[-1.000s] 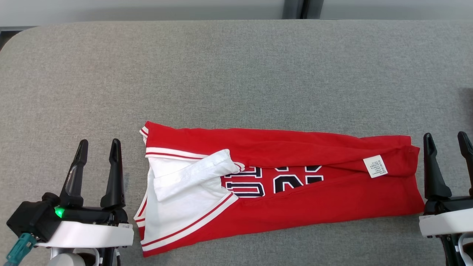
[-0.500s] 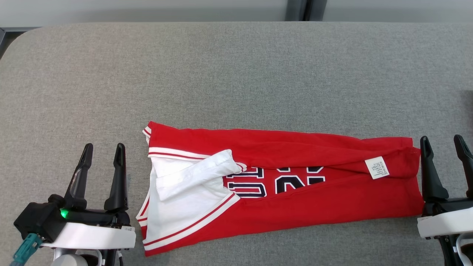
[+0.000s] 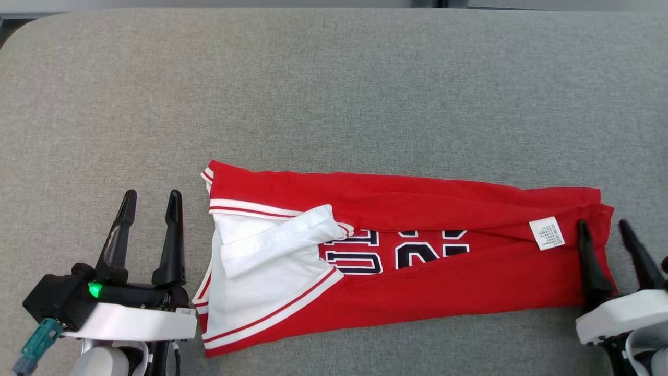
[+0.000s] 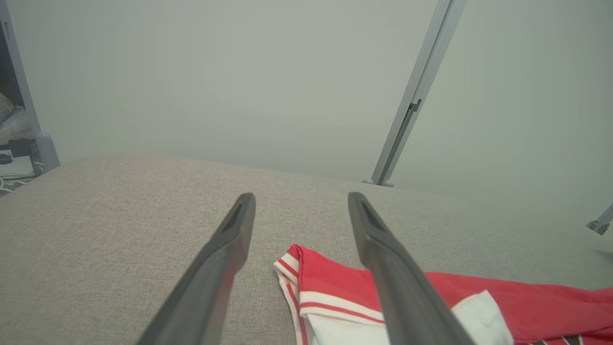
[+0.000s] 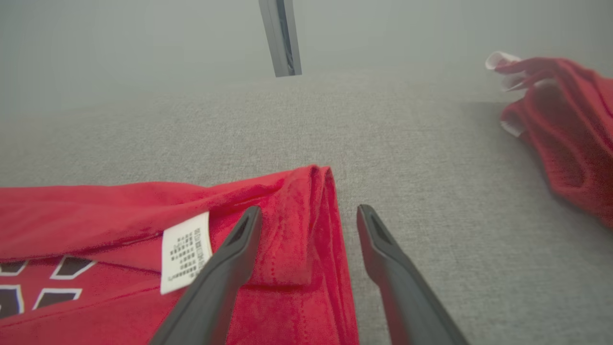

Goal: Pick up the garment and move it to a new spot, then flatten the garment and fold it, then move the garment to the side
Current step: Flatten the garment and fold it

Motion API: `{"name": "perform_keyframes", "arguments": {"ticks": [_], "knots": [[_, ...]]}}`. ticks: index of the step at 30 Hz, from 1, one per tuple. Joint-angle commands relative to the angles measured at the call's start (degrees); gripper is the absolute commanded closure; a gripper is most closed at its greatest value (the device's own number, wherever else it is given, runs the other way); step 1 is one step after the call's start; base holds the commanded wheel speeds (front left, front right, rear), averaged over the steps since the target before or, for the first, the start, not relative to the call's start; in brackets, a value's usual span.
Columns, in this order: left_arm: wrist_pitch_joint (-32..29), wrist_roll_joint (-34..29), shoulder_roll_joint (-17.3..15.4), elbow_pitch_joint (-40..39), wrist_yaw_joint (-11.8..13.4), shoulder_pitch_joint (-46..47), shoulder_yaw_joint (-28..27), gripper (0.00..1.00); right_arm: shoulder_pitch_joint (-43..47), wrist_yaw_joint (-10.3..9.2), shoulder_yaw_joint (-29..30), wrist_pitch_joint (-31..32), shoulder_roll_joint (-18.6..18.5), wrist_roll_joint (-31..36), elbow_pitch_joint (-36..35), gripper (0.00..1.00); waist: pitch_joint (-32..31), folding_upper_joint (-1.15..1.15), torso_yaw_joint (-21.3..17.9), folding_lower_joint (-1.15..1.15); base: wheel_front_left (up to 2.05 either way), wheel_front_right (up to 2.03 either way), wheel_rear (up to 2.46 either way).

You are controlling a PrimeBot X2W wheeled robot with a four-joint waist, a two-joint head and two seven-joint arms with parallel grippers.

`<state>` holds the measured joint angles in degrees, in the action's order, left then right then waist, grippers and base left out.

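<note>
The garment [image 3: 407, 245], a red jersey with white trim and dark lettering, lies folded into a long band across the middle of the grey padded table [image 3: 334, 104], its white-lined end toward the left; a white care label [image 3: 546, 233] sits near its right end. The left gripper [image 3: 152, 194] hovers just beside the white-trimmed end, fingers spread apart and holding nothing. The right gripper [image 3: 602, 224] is also spread wide, straddling the garment's right edge, one finger over red cloth, the other over bare table; it seems not to press the fabric, though the angle is poor. Another red cloth [image 5: 565, 124] lies well apart.
</note>
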<state>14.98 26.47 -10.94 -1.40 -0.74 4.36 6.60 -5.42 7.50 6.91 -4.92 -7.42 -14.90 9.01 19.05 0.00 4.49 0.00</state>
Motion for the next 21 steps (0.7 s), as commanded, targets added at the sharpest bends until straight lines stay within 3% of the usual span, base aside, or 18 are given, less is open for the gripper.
{"name": "perform_keyframes", "arguments": {"ticks": [1,13,14,16,21], "knots": [[0.19,-0.42,0.02,0.23,-0.38,1.36,-0.53,0.0,-0.54,-0.02,-0.51,-0.49,-0.01,-0.75,1.82,0.0,0.37,0.0,0.14,0.0,0.0,0.0,0.0],[0.2,-1.42,0.91,1.83,-2.01,2.3,-2.24,0.0,-1.39,-0.02,-5.87,-2.2,1.46,-4.99,15.33,0.0,1.11,0.0,-0.59,0.0,0.0,0.0,0.0],[0.2,-1.55,0.91,1.94,-2.15,2.34,-2.35,0.0,-1.71,-0.02,-6.33,-2.33,1.38,-5.42,16.0,0.28,1.14,0.0,-0.64,0.0,0.0,0.0,0.0],[0.2,-1.73,0.94,2.05,-2.24,2.3,-2.53,0.0,-2.28,-0.02,-7.55,-2.5,1.38,-6.54,17.21,1.0,1.15,0.0,-0.75,0.0,0.0,0.0,0.0],[0.2,-2.06,1.22,2.25,-2.7,2.51,-2.95,0.0,-3.65,-0.25,-7.82,-3.81,-0.88,-8.84,18.68,1.0,1.14,0.0,-0.96,0.0,0.0,0.0,0.0]]}}
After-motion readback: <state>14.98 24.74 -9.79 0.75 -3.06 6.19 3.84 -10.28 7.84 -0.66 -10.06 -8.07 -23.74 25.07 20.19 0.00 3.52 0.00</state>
